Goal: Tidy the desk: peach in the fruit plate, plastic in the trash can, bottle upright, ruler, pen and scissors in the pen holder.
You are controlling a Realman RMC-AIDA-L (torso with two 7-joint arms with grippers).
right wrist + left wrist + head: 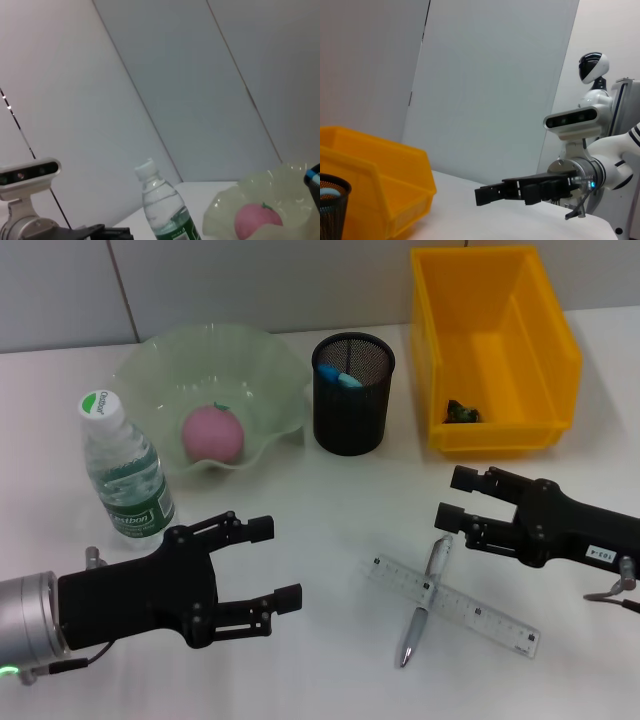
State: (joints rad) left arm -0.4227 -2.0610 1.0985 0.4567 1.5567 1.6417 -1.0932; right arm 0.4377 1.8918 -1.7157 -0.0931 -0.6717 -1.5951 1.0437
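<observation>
Head view | pen [425, 600] across ruler [452, 605] | right gripper [452, 498] open beside | left gripper [276, 565] open

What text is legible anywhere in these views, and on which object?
Bottle cap: green lettering, too blurred to read.
Bottle label: green band with print, too small to read.
Ruler: scale marks and small dark print, no digits readable.
White tag on the right arm, behind the right tool: dark characters, not readable.
Pen holder, yellow bin, fruit plate: no text visible.
</observation>
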